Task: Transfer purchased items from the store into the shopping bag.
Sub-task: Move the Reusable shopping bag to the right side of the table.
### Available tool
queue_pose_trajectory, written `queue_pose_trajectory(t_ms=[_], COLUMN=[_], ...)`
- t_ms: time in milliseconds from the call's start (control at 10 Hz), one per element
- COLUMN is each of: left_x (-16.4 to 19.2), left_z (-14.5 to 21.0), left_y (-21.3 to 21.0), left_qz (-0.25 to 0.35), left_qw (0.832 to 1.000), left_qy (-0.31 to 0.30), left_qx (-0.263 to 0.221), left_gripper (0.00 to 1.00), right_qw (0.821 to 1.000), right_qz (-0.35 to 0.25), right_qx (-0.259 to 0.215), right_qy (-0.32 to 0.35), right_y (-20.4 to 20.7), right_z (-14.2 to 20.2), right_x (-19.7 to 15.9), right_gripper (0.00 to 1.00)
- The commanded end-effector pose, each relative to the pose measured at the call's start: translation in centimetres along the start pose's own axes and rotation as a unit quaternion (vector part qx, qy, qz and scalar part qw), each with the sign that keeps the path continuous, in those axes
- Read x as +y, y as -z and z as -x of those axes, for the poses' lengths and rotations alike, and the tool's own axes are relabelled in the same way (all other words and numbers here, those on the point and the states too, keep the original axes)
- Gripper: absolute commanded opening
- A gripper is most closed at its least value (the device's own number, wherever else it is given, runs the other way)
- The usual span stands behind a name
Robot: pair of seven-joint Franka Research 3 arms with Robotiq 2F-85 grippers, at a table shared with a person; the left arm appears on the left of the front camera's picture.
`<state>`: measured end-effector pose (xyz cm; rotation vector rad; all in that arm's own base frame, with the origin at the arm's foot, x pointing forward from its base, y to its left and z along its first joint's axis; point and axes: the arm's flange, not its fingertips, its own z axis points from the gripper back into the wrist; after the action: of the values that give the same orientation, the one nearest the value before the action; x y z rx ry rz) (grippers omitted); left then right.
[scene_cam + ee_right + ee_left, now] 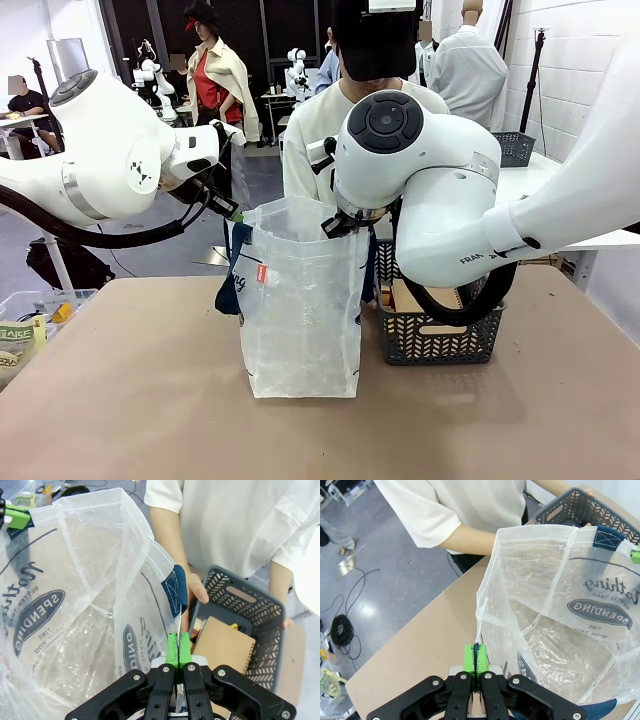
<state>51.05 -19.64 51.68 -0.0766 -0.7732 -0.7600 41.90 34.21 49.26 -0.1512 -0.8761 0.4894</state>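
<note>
The shopping bag (300, 300) stands upright on the table (140, 400), its mouth held open between the two grippers, one at each top edge.

The left gripper (476, 661) has its green pads (469, 660) pressed together on the bag's rim, with a sliver of navy showing between them. In the left wrist view the open mouth spreads to the right of the fingers and beyond them, with the printed lettering on the far wall.

The right gripper (178, 647) is likewise clamped on the opposite rim – the thin plastic edge rises straight out of the closed pads, and a navy strap patch (176, 590) sits just past the fingertips. Here the bag's hollow lies to the left of the fingers. To their right is the dark grey basket (260, 610) with a brown notebook (222, 645) inside, and a person's hand (196, 589) lies just beyond the strap patch.
</note>
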Motion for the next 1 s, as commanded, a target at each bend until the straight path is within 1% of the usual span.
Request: queue_pose_trajectory(t_ms=[0,900], left_x=[0.1,0.1], left_z=[-0.41,-0.41], left_y=[0.07,0.07], left_qz=[0.001,0.001], left_qw=[1.0,1.0], left_qy=[0.0,0.0], left_qx=[0.001,0.001], left_gripper=[0.0,0.0], right_qw=[1.0,1.0], right_qz=[-0.006,-0.006], right_qx=[0.004,0.004], right_qy=[0.004,0.004], right_y=[-0.29,-0.29], right_z=[-0.22,-0.22], right_x=[-0.18,-0.18], right_gripper=[0.0,0.0])
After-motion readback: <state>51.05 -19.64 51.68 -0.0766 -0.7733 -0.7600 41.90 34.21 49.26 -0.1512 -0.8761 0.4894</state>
